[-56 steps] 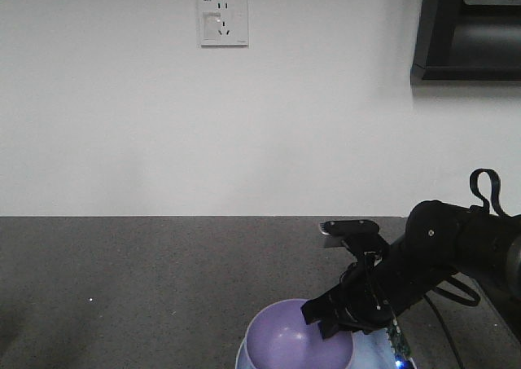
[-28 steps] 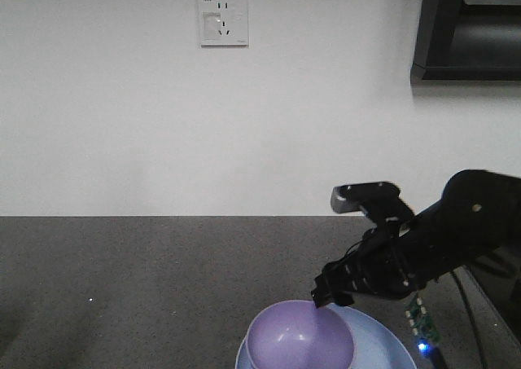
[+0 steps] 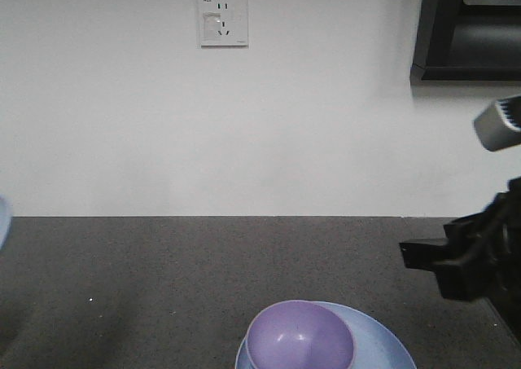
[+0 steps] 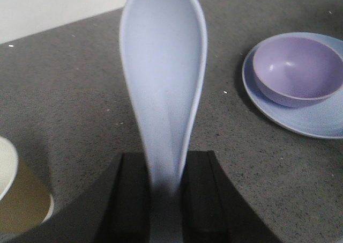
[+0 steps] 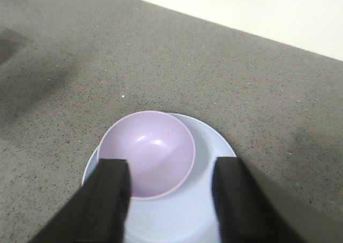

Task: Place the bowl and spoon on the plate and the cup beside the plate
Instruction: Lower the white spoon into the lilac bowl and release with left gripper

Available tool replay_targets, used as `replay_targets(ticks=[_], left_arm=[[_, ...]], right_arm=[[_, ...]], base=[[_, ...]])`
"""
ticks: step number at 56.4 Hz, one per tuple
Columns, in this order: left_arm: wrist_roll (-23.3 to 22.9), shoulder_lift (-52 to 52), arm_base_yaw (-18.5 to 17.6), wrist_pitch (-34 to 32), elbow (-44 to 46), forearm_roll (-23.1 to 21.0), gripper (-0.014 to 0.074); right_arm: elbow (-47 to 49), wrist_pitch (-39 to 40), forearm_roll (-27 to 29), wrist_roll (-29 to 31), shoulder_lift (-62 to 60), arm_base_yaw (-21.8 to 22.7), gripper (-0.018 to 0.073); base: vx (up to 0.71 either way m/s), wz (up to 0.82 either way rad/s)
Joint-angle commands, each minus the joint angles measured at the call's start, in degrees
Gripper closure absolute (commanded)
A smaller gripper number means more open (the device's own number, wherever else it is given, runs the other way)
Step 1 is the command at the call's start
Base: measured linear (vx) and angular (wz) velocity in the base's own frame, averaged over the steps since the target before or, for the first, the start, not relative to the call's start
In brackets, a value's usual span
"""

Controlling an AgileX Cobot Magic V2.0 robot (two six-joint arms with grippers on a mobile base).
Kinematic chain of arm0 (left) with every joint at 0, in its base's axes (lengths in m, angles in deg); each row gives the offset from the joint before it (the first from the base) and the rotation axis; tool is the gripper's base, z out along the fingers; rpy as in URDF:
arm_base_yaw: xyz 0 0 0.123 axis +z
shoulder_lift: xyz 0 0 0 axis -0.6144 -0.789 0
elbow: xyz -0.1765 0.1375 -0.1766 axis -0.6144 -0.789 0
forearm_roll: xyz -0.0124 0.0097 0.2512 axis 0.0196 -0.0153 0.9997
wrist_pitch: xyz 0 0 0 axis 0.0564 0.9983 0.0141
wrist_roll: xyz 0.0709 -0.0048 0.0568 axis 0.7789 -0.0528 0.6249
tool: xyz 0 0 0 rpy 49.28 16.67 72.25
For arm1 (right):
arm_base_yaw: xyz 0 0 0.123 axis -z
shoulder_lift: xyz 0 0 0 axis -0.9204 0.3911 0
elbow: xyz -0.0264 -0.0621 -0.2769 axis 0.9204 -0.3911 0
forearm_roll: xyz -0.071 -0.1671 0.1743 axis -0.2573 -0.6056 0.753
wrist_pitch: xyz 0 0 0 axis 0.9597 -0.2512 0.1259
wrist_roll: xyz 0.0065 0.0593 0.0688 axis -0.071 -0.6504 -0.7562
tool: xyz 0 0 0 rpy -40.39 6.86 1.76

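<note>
The bowl (image 5: 147,152) sits on the plate (image 5: 211,146), off its middle, so that a wide crescent of plate shows bare on one side and only a thin edge on the other. The bowl holds nothing.

The right gripper (image 5: 170,168) hangs high to the right of the plate with its jaws wide apart and nothing between them; in its wrist view one finger stands over each side of the plate's near rim.

The spoon (image 4: 163,82) is off to the side of the plate and well apart from it, clamped by its handle in the left gripper (image 4: 165,165). Its scoop points away from the jaws, hollow side towards the camera.

The cup (image 4: 19,200) stands on the dark speckled countertop (image 4: 80,93), farther from the plate than the spoon is, and only part of it shows at the frame's corner.

In the front view a white wall with a socket (image 3: 222,19) rises behind the plate.
</note>
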Motion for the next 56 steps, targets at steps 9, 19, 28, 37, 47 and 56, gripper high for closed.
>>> replay_targets(ticks=[9,19,28,37,47,56], left_arm=[[10.39,-16.46,-0.18,2.33,13.91,-15.36,0.0596],[12.0,-28.05,-2.75,7.72,21.8,-21.74,0.0596],[10.99,-36.12,-8.46,7.99,26.66,-21.78,0.0596],[9.78,-43.08,-14.13,8.04,30.65,-21.84,0.0596],[7.17,-50.08,-18.25,7.26,34.13,-21.78,0.0596],[2.18,-55.08,-20.03,7.11,36.64,-21.78,0.0594]], right_arm=[[-7.22,4.57,-1.22,-0.09,-10.64,0.04,0.0541],[-10.85,4.84,-4.94,-2.3,-14.77,0.04,0.0573],[-12.12,4.45,-6.62,-3.41,-16.09,0.04,0.0572],[-12.13,4.44,-7.36,-3.76,-16.18,0.04,0.0571],[-12.13,4.44,-7.63,-3.76,-16.18,0.04,0.0571],[-12.13,4.44,-8.17,-3.76,-16.18,0.04,0.0571]], base=[[0.0,0.0],[0.0,0.0],[0.0,0.0],[0.0,0.0],[0.0,0.0],[0.0,0.0]])
